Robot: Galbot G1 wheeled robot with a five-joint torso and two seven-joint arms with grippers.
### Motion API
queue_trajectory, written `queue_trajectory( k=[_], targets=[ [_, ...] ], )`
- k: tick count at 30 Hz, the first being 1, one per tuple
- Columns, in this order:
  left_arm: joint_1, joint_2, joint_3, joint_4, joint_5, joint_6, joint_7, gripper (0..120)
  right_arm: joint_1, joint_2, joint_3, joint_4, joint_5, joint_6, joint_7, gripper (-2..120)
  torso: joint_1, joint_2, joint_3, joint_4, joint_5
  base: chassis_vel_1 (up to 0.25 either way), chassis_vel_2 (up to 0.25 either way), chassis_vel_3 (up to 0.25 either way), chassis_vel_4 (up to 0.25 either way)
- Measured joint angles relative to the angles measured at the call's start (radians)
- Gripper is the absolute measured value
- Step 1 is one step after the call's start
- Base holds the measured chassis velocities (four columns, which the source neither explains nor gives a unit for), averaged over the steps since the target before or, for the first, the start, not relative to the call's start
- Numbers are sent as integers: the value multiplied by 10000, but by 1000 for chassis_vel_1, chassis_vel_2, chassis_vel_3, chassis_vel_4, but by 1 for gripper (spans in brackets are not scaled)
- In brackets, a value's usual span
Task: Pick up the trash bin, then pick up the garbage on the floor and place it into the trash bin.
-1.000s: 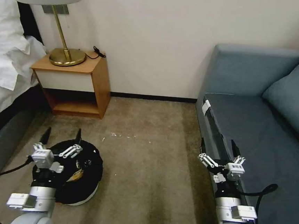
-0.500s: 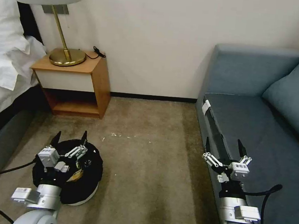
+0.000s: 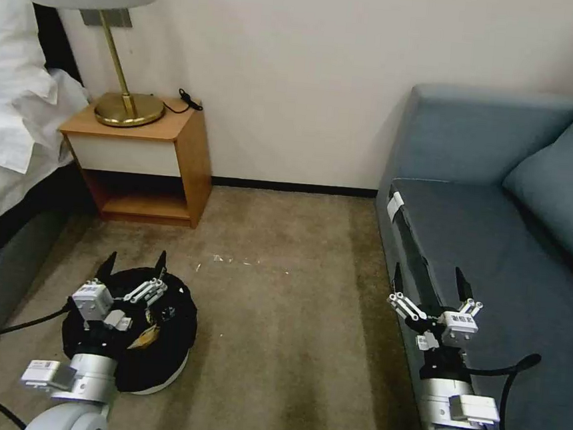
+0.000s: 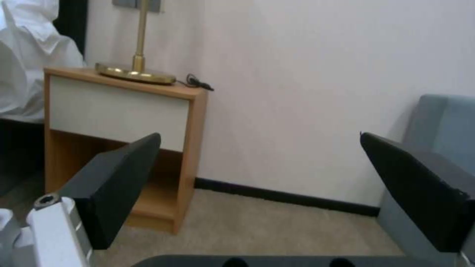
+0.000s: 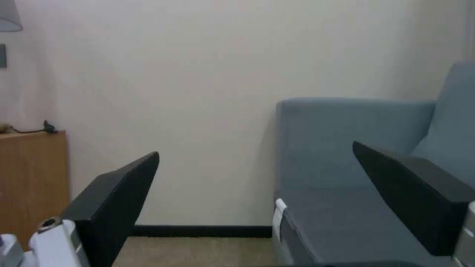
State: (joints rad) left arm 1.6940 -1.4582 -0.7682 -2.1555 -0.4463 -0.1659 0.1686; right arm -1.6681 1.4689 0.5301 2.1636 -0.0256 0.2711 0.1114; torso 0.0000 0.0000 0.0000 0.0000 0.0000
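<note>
Blue-grey sofa (image 3: 496, 260) fills 3 o'clock in the head view, tan carpet (image 3: 279, 295) runs down the centre, wooden nightstand (image 3: 147, 163) with a brass lamp (image 3: 120, 93) sits at 10 o'clock. Trash bin (image 3: 153, 357) with black liner stands on the carpet at 8 o'clock, a yellow-brown scrap inside. Left gripper (image 3: 134, 263) hangs over the bin with fingers spread; right gripper (image 3: 428, 279) at 4 o'clock over the sofa's front edge, also spread, nothing held.

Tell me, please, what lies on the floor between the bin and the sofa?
A few small white scraps on the carpet in the head view; nothing else lies between the bin and the sofa.
</note>
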Motion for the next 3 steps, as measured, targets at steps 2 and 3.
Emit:
queue_trajectory(
  k=[2,3],
  targets=[
    [0,0,-2,-3,1,-1,-4,100,1,-2,0,-1,2,0,-2,100,0,-1,0,0,0,0,0,0,0],
    [0,0,-3,-3,2,-1,-4,100,1,-2,0,-1,2,0,-2,100,0,0,-1,0,0,0,0,0,0]
  ],
)
